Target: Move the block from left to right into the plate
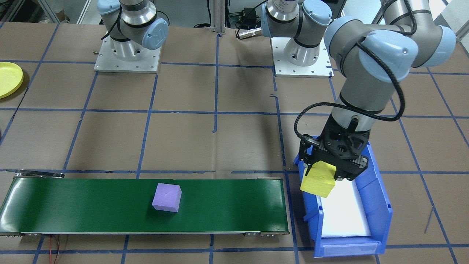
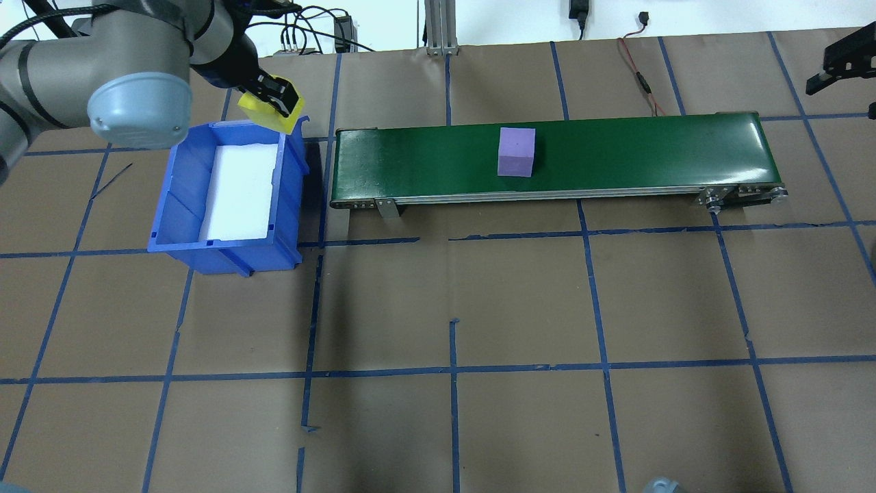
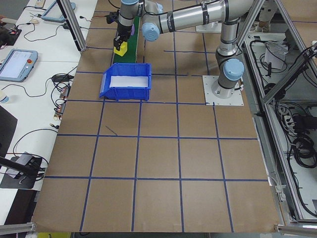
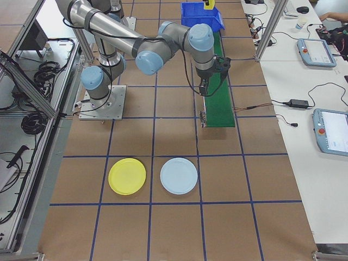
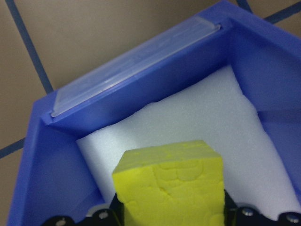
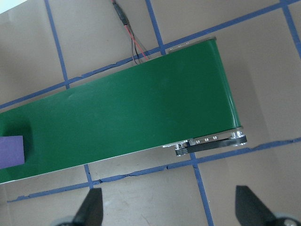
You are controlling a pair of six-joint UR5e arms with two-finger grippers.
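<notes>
- Brown paper marked with a grid of blue tape covers the table [image 2: 520,301], with robot bases bolted at its back edge and operators' benches alongside in the side views.
- Left gripper [image 1: 322,172]: its fingers are clamped on a yellow block [image 1: 318,179], which hangs above the end of the blue bin [image 1: 377,205] farthest from the robot, over the corner toward the belt.
- From the left wrist camera, the yellow block [image 5: 171,183] fills the lower middle, with the bin's white foam liner [image 5: 202,127] beneath and beyond it; the block is clear of the liner.
- In the overhead view, the same gripper [image 2: 272,96] holds the block [image 2: 263,113] at the bin's far rim, beside the left end of the green conveyor belt [image 2: 616,157].
- Right gripper [image 6: 169,207]: its two fingertips [image 6: 91,207] stand wide apart and hold nothing, hovering over the paper just off the belt's right end [image 6: 207,94].
- A purple block [image 1: 167,197] sits on the belt near its middle, flat on one face, well apart from both grippers; its edge shows at the left border of the right wrist view [image 6: 11,150].
- The yellow plate [image 4: 127,176] lies on the table on the robot's right, well apart from the belt, with nothing on it.
- A pale blue plate [image 4: 179,175] lies just beside the yellow one, not touching it.
- Red and black wires [image 2: 640,75] run off the table in front of the belt.
</notes>
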